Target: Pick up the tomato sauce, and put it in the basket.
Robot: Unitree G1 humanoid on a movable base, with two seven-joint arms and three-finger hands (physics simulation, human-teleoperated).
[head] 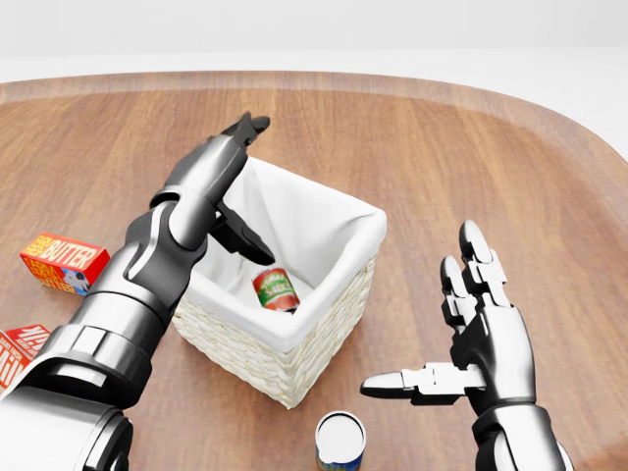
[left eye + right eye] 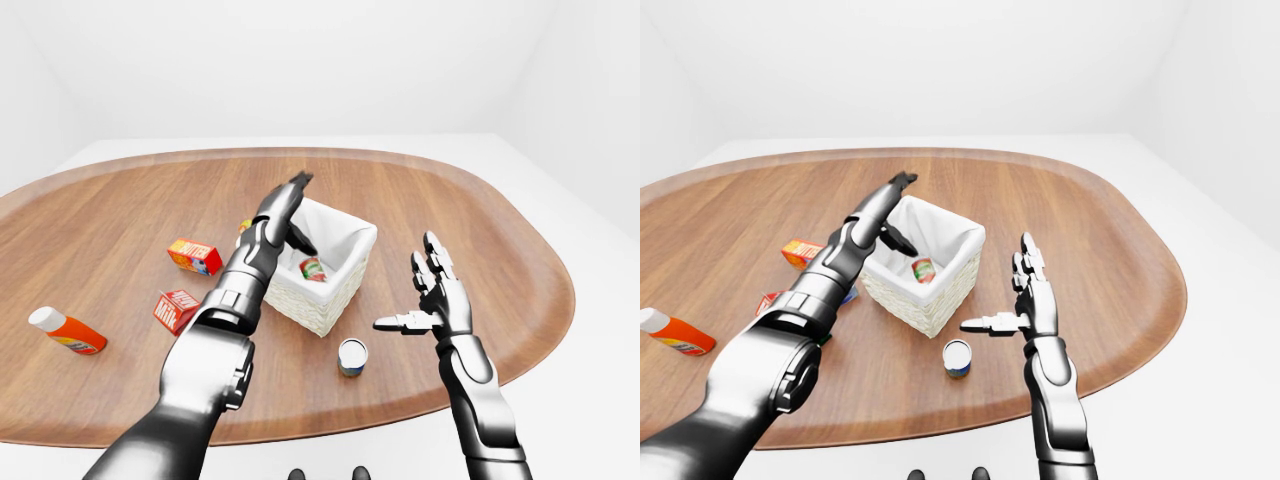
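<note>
Inside the square white-lined wicker basket (image 1: 324, 339) on the rounded wooden desk (image 1: 471, 147) lies the small red-and-green tomato sauce can (image 1: 276, 290), tilted. Above the basket's rim, the metallic left hand (image 1: 228, 182) is spread, empty; the right hand (image 1: 469, 329) is likewise splayed, beside a white-topped can (image 1: 340, 439).

Butter box (image 1: 63, 263), milk carton (image 2: 177, 309), orange bottle (image 2: 66, 331), can (image 1: 340, 441) — all on table (image 2: 120, 220).
</note>
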